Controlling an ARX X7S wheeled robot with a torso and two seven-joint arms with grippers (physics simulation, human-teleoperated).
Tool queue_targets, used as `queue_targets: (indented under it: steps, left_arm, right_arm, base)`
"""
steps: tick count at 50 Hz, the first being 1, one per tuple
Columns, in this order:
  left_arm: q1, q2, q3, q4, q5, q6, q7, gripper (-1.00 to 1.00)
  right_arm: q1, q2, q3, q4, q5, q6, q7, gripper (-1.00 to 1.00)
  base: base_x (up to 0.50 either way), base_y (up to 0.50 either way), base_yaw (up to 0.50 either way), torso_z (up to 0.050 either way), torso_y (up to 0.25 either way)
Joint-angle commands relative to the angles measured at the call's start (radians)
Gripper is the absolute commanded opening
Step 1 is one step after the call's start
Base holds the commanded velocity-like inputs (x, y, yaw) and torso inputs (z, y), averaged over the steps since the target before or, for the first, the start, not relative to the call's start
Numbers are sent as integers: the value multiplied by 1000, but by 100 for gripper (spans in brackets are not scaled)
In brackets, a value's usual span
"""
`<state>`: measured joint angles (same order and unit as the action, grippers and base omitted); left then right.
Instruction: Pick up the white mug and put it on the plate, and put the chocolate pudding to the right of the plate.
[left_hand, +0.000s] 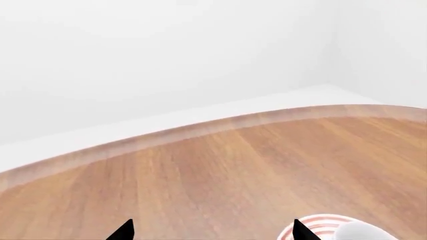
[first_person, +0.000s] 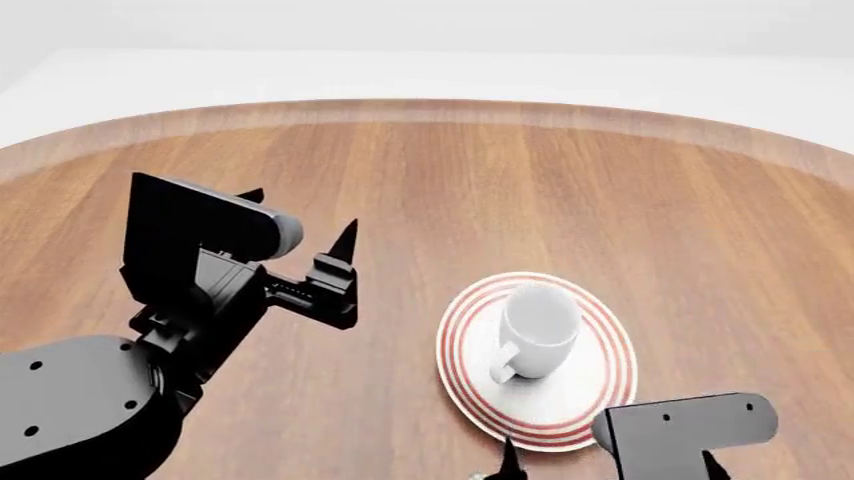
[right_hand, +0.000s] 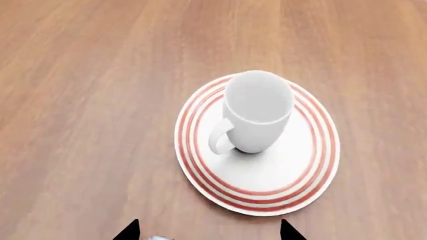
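The white mug (first_person: 538, 325) stands upright on the plate (first_person: 561, 410), a white plate with red rings, its handle turned toward me. From the right wrist view the mug (right_hand: 257, 115) and plate (right_hand: 267, 182) lie just ahead of my right gripper (right_hand: 208, 232), which is open and holds nothing. My left gripper (first_person: 298, 218) hovers open to the left of the plate, above bare wood. Its wrist view catches only the plate's rim (left_hand: 327, 220) and a bit of the mug (left_hand: 363, 232) beside one fingertip (left_hand: 300, 231). The chocolate pudding is out of view.
The round wooden table's far edge (first_person: 427, 108) curves across the back, with a white floor and wall beyond. A small pale sliver (right_hand: 159, 238) shows at the right wrist view's lower border between the fingers, and I cannot tell what it is.
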<state>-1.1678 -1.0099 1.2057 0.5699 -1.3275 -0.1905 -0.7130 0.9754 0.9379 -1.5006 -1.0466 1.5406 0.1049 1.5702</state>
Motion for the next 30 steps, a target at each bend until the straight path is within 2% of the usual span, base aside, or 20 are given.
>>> queue_targets:
  steps: [1, 13, 30]
  left_arm:
    - [8, 4, 0, -6, 0, 4, 3, 100]
    - [17, 11, 2, -11, 6, 7, 5, 100]
    - [44, 4, 2, -18, 18, 29, 13, 100]
  right_arm:
    - [25, 4, -92, 3, 42, -43, 1, 100]
    - [30, -68, -169, 36, 32, -112, 1, 100]
    - [70, -147, -314, 113, 38, -344, 1, 100]
  base:
    - [0, 0, 0, 0, 0]
    - [0, 0, 0, 0, 0]
    - [0, 0, 0, 0, 0]
